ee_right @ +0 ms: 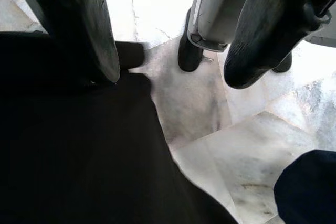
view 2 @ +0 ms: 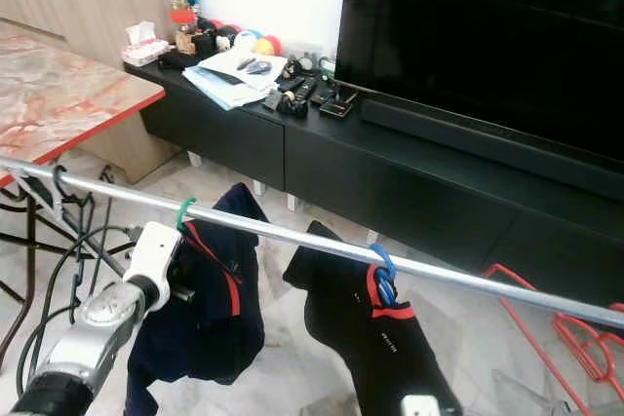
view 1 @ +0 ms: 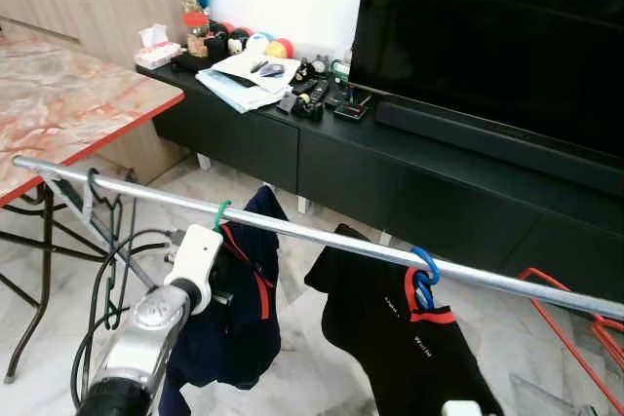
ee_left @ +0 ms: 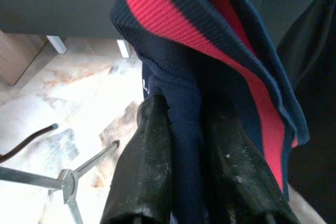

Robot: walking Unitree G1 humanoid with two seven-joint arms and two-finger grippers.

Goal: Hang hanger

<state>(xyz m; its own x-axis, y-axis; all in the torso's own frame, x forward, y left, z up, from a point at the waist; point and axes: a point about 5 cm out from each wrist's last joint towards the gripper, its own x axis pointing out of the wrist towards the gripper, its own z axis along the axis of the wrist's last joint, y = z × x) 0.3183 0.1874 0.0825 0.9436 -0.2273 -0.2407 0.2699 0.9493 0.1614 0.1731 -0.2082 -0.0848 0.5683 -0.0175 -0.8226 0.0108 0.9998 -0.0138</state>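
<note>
A metal rail (view 1: 322, 236) runs across in front of me. A green hanger hook (view 1: 221, 212) sits on it and carries a navy shirt with red trim (view 1: 249, 309). My left arm's white wrist (view 1: 198, 252) is right beside that shirt. The left gripper (ee_left: 186, 111) is shut on a fold of the navy fabric (ee_left: 184, 77). Further right a blue hanger hook (view 1: 423, 270) holds a black shirt with a red collar (view 1: 409, 348). My right gripper (ee_right: 173, 74) is open low down next to black fabric (ee_right: 73, 150), with marble floor beneath it.
Empty black hangers (view 1: 97, 204) hang at the rail's left end. A marble-topped table (view 1: 68, 104) stands at the left. A black TV console (view 1: 390, 177) with clutter and a large TV (view 1: 487, 36) lie behind the rail. Red hangers (view 1: 575, 323) lie at the right.
</note>
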